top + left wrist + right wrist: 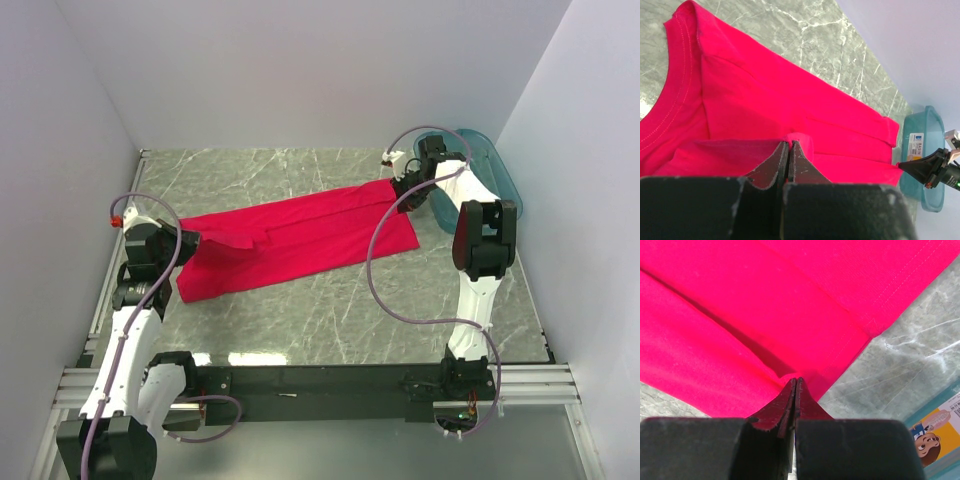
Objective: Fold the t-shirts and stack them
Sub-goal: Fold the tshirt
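Observation:
A red t-shirt (290, 240) lies stretched across the marble table, folded lengthwise, collar end at the left. My left gripper (192, 240) is shut on a fold of the shirt near the collar end; in the left wrist view its jaws (790, 144) pinch red cloth (765, 100). My right gripper (403, 196) is shut on the shirt's far right edge near the hem; in the right wrist view its jaws (796, 381) pinch the red cloth (740, 315) close to the hem corner.
A teal plastic basin (490, 180) stands at the back right by the wall, just to the right of the right gripper; it also shows in the left wrist view (925, 155). Grey marble tabletop (350, 320) lies in front of the shirt. White walls enclose three sides.

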You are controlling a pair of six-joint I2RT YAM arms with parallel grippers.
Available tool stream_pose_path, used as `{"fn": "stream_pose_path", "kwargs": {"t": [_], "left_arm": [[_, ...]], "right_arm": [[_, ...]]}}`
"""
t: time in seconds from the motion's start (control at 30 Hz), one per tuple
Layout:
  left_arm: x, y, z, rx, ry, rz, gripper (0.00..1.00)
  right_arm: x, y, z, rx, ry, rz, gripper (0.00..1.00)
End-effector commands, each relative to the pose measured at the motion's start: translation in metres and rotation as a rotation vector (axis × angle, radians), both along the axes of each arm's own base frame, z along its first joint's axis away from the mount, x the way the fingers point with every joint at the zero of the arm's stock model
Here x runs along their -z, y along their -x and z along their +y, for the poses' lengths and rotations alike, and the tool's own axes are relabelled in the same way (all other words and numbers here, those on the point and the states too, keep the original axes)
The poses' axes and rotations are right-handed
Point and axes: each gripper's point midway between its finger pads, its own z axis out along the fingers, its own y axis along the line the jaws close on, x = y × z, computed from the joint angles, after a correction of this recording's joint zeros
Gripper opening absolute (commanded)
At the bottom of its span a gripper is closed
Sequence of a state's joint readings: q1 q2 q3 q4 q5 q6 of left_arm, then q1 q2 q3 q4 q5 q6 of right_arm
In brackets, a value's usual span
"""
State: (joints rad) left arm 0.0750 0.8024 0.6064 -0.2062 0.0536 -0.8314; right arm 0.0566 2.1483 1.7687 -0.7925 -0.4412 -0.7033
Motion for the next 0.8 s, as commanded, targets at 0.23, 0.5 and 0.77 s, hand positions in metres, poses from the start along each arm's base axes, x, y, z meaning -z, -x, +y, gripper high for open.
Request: {"fn": "stream_pose_path", "kwargs": {"t": [0.23,0.5,0.77], "left_arm": [[-0.031,-0.012,0.005,-0.004,-0.035,-0.091,0.01],[-0.026,-0.016,0.007,-0.001,-0.044,-0.079,0.01],[-0.026,-0.022,0.010,0.003,-0.058,-0.072,0.01]], "right_arm": [[-0.005,-0.010,0.000,0.007,0.021,-0.033,0.00],[-0.002,-0.008,-0.004,0.010,0.037,-0.028,0.00],[-0.001,-0.009,-0.004,0.014,0.038,-0.029,0.00]]}}
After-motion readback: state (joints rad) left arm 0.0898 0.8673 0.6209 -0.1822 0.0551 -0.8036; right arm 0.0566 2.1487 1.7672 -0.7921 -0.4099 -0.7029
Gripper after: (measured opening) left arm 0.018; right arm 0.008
